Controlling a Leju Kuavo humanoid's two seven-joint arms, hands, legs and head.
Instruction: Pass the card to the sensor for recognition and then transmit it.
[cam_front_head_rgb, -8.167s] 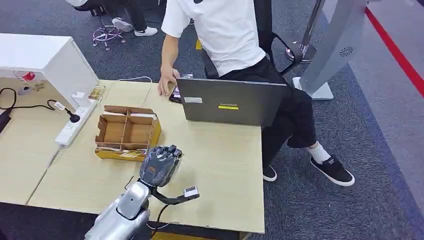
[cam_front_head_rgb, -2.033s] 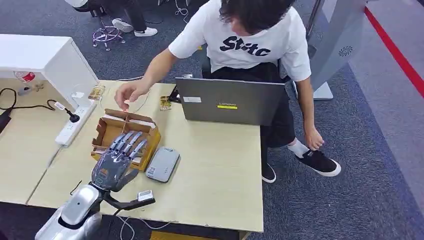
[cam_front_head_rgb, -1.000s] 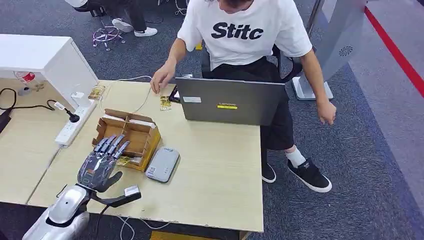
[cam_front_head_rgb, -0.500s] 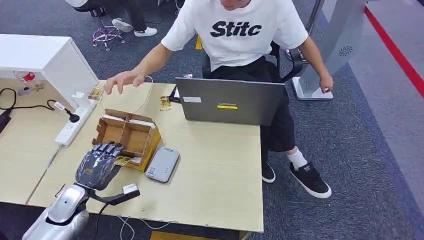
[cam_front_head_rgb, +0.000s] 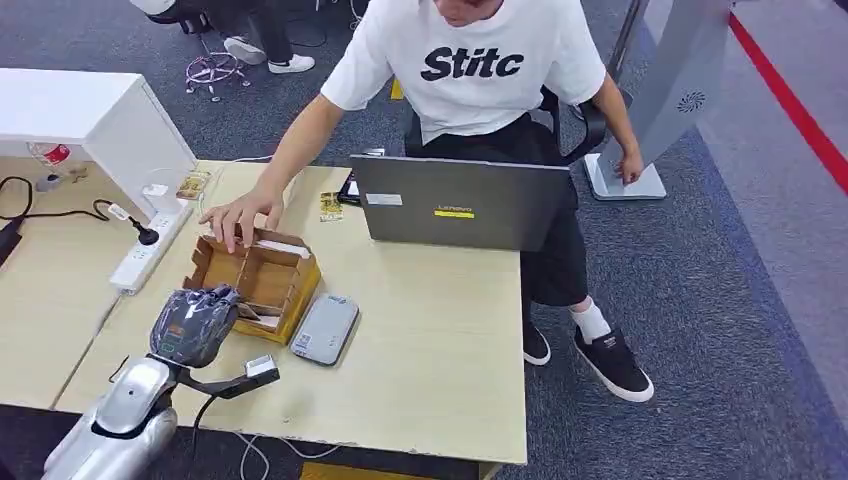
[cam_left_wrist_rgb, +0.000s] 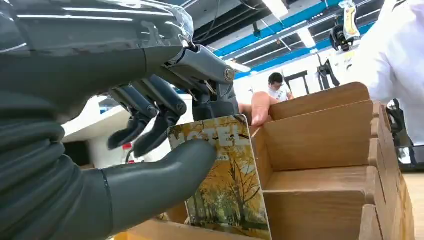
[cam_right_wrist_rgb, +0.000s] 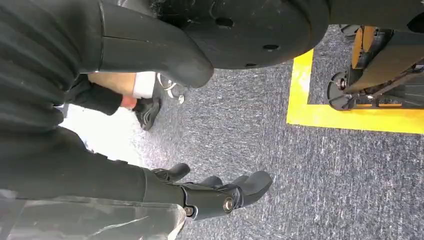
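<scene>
The left hand (cam_front_head_rgb: 193, 324) is at the near left corner of the cardboard box (cam_front_head_rgb: 262, 277) on the wooden table (cam_front_head_rgb: 430, 330). From the left wrist camera, the thick thumb (cam_left_wrist_rgb: 155, 182) presses on the face of a card (cam_left_wrist_rgb: 227, 185) and the dark fingers (cam_left_wrist_rgb: 150, 107) are curled behind it, so the hand pinches the card. The card has a yellow picture of autumn trees and stands almost upright at the near edge of the box, next to its cardboard dividers (cam_left_wrist_rgb: 320, 135).

Just to the right of the box, a flat grey sensor (cam_front_head_rgb: 325, 329) lies on the table, near the left hand but not touching it. A person in a white T-shirt (cam_front_head_rgb: 470, 60) sits on the far side, behind a grey laptop (cam_front_head_rgb: 455, 203), and rests one hand (cam_front_head_rgb: 236, 215) on the far left rim of the box. Another small card (cam_front_head_rgb: 330, 206) lies on the table left of the laptop. A white power strip (cam_front_head_rgb: 150, 247) is on the left part of the table.

The right hand (cam_right_wrist_rgb: 210, 192) hangs over the grey carpet floor (cam_right_wrist_rgb: 325, 170), its fingers (cam_right_wrist_rgb: 252, 184) a little bent and apart, holding nothing.
</scene>
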